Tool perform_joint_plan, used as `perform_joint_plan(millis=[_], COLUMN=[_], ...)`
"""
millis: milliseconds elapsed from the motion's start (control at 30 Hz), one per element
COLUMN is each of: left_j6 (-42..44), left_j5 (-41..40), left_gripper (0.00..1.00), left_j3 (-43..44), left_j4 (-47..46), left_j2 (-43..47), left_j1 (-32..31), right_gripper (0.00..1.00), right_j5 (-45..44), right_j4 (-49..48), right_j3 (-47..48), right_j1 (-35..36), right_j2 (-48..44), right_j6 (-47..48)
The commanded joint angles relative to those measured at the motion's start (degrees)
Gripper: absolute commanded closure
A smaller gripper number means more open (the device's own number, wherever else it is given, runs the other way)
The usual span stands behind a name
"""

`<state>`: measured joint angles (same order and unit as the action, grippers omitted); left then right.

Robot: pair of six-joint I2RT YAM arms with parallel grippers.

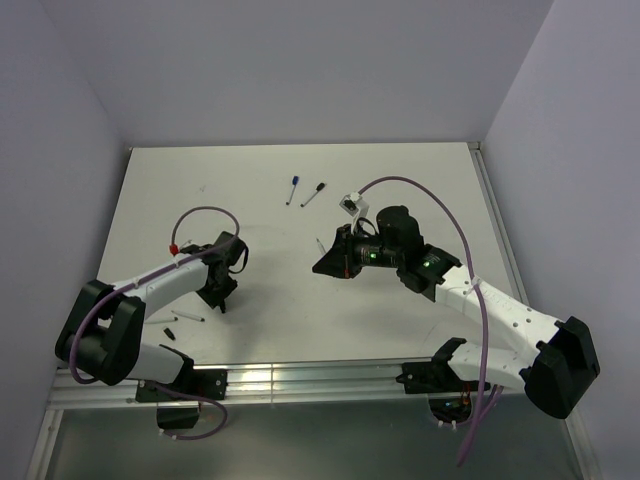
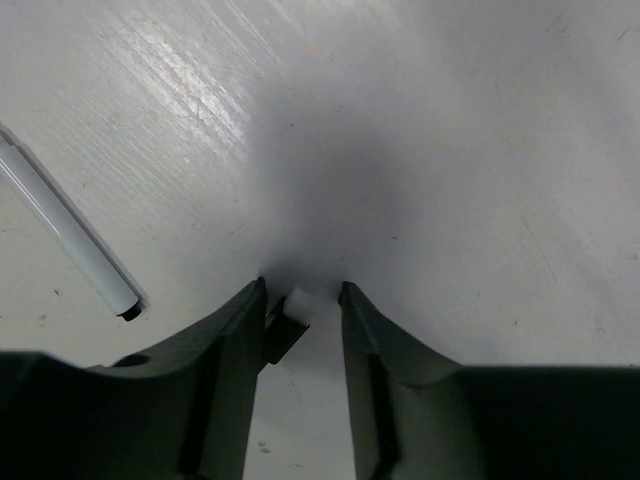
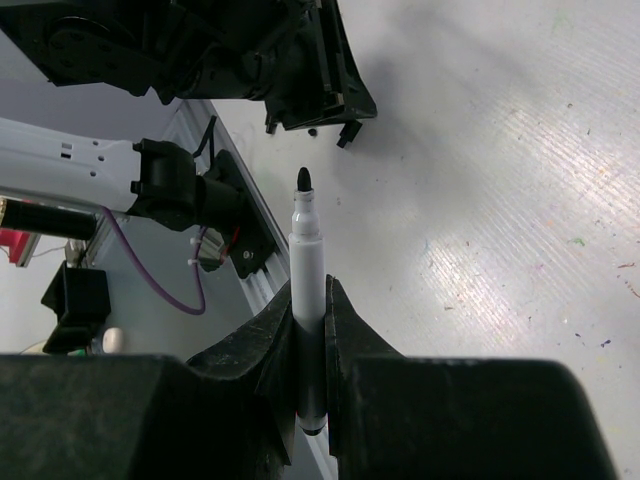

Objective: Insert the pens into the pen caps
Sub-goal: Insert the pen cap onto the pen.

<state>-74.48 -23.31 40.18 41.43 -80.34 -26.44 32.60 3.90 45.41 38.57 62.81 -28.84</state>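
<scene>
My right gripper is shut on a white-barrelled pen, its black tip pointing away from the jaws toward the left arm. From above, this gripper hangs over the middle of the table. My left gripper points down at the table with its jaws apart. A small black pen cap with a pale end leans on the left finger, and a gap shows on its other side. Beside it lies another white pen. From above, the left gripper is at the near left.
Two more pens lie at the far middle, one with a blue end and one with a black end. A pen and a short dark piece lie by the left arm. A metal rail runs along the table's near edge.
</scene>
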Motion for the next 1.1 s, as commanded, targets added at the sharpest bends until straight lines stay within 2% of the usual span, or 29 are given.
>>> perform_joint_plan(millis=[0, 133, 467, 1067], left_j6=[2.57, 5.04, 13.48, 14.54], left_j5=[4.41, 3.98, 6.61, 9.33], left_gripper=[0.55, 0.48, 0.49, 0.59], left_j3=[-3.01, -2.04, -1.42, -2.57], left_j4=[0.23, 0.76, -0.38, -0.65], left_j2=[-1.58, -0.26, 0.18, 1.23], left_j1=[0.16, 0.16, 0.16, 0.16], right_gripper=[1.0, 1.0, 1.0, 1.0], right_j5=[0.54, 0.36, 0.54, 0.71], right_j4=[-1.44, -1.44, -1.44, -1.35], right_j3=[-0.06, 0.03, 0.03, -0.06], right_j1=[-0.6, -0.6, -0.6, -0.6], right_j2=[-1.28, -1.2, -1.2, -0.58], right_j6=[0.98, 0.98, 0.89, 0.98])
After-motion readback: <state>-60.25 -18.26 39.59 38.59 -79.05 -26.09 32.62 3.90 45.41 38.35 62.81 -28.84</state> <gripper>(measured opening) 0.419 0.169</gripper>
